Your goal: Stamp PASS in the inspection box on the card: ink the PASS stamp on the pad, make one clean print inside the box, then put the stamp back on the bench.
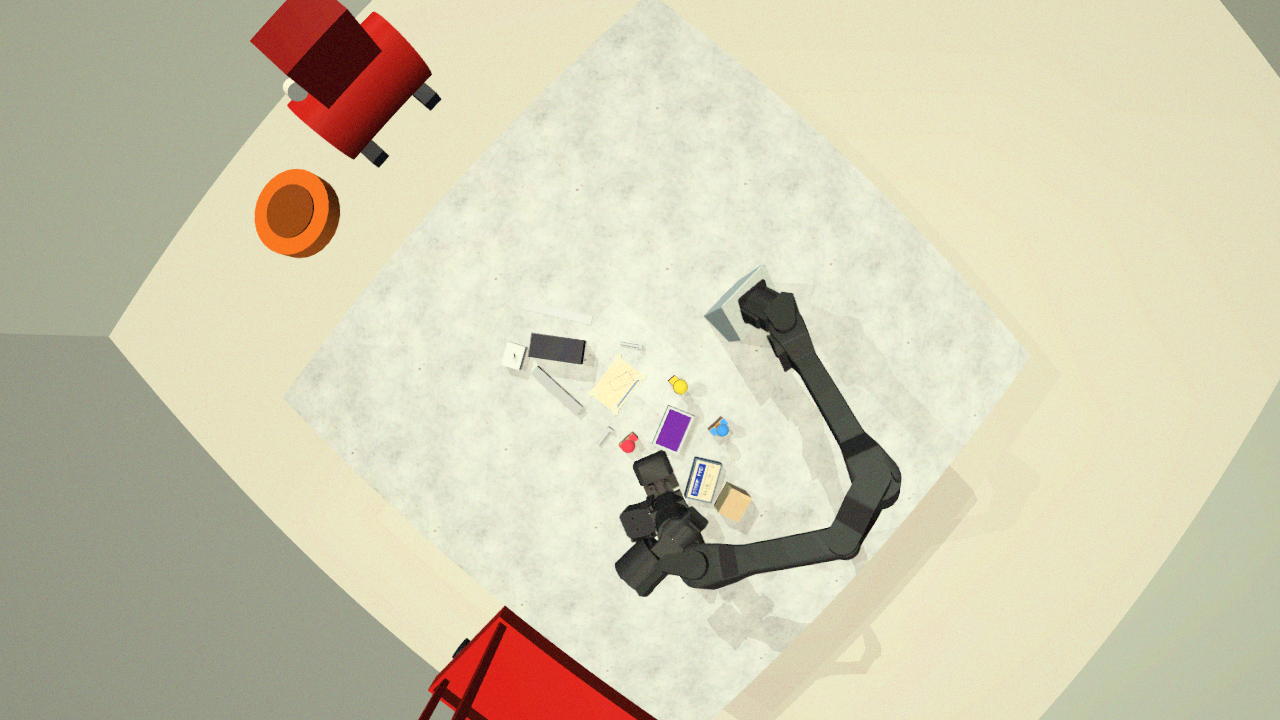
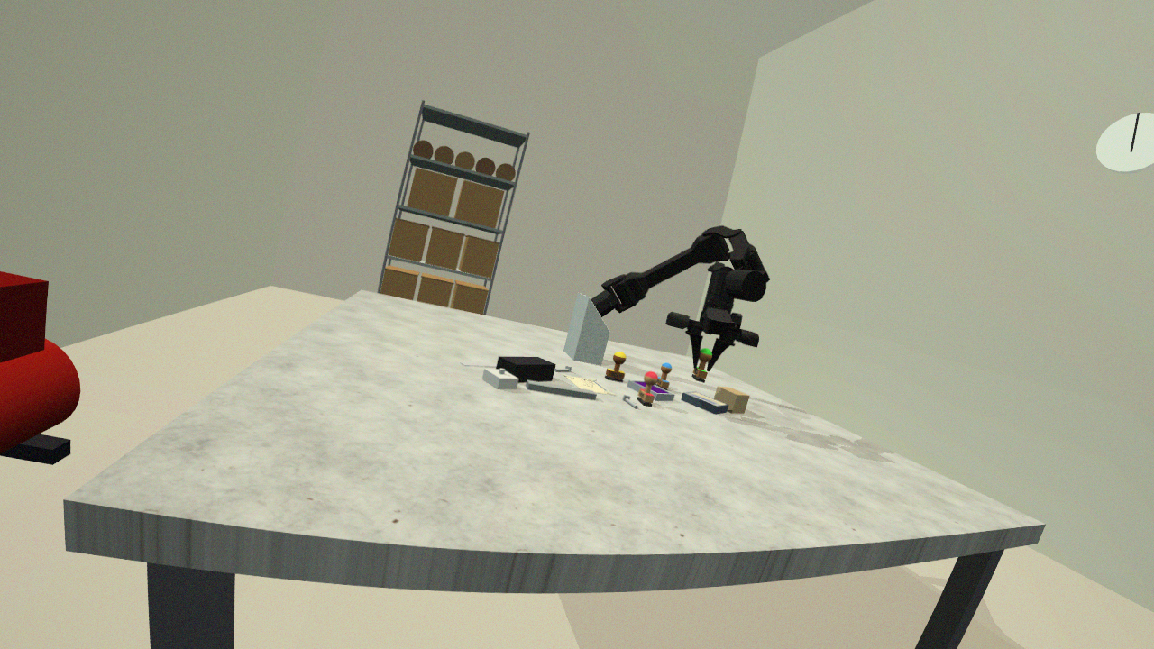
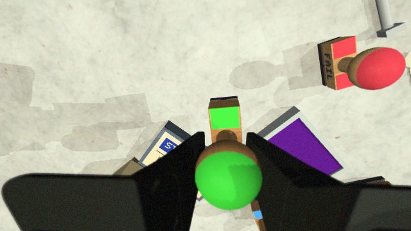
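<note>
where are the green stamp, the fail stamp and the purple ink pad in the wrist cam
green stamp (image 3: 228, 180), wrist view, on its round green knob
FAIL stamp (image 3: 380, 68), wrist view, on its red knob
purple ink pad (image 3: 303, 146), wrist view, on the purple face

Green-knobbed wooden stamp (image 3: 225, 128) upright in the gripper (image 3: 225, 151) at lower centre, purple ink pad (image 3: 303, 145) lower right, just a sliver of the cream card at the right edge, flat on the desk (image 1: 537, 223)

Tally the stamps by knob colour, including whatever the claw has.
green stamp: 1, shut in the claw
red stamp: 1, marked FAIL
yellow stamp: 1
blue stamp: 1
Total: 4
</note>
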